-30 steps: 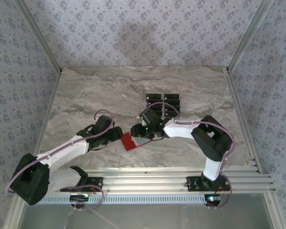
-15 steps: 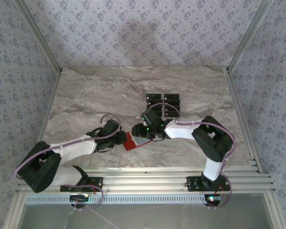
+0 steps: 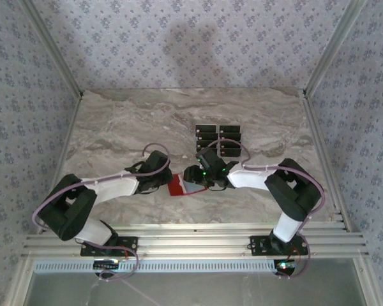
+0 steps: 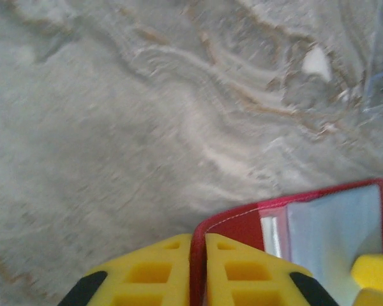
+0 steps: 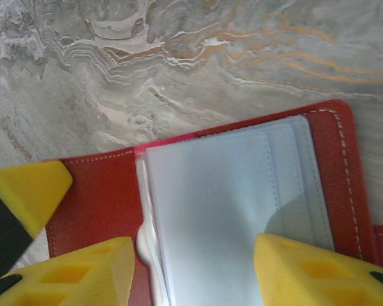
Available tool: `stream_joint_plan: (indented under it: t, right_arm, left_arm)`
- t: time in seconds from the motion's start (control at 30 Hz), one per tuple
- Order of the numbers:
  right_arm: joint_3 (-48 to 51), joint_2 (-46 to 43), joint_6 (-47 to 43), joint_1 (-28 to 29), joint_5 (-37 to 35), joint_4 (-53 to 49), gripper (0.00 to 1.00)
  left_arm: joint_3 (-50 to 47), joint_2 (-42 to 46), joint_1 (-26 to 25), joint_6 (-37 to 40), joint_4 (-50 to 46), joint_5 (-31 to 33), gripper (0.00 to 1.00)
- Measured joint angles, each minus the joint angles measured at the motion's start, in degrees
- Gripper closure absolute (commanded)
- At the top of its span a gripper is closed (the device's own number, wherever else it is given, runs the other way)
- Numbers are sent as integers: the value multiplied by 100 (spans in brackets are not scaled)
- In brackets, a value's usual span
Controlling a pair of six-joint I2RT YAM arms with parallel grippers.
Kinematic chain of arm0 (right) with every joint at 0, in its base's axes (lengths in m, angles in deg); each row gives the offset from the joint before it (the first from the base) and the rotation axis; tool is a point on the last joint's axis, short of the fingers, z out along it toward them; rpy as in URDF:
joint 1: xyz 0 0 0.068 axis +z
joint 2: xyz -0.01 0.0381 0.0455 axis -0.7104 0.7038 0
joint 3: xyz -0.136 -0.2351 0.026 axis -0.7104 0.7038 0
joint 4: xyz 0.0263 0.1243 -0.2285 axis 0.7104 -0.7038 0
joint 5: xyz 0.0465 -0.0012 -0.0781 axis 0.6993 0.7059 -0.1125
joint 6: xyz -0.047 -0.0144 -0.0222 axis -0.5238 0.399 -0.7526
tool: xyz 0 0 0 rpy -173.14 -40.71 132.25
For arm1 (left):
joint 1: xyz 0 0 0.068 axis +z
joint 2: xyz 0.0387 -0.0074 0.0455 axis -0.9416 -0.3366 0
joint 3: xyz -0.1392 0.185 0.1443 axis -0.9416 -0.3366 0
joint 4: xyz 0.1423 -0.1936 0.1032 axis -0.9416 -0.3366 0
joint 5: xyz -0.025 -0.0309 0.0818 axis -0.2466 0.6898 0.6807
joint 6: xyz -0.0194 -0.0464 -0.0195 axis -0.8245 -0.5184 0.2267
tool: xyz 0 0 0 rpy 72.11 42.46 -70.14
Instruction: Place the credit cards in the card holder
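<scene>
In the top view our left arm (image 3: pixel 108 189) and right arm (image 3: pixel 258 177) bend inward, wrists meeting at mid-frame. Our left gripper (image 4: pixel 199 245) is pinched tight on the card holder (image 4: pixel 230 223) edge; our right gripper (image 5: pixel 195 255) stands spread, fingers well apart.
</scene>
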Motion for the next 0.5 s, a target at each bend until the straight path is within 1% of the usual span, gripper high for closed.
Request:
stream_joint_plan:
  t: [0.33, 0.43, 0.5]
  right_arm:
    - [210, -245, 205, 52, -157, -22, 44]
    - [208, -313, 181, 52, -210, -173, 43]
    - [199, -358, 131, 52, -247, -297, 42]
  left_arm:
    - [684, -769, 348, 468, 90, -367, 93]
    - [815, -850, 444, 592, 94, -396, 88]
    - [846, -841, 483, 654, 94, -409, 80]
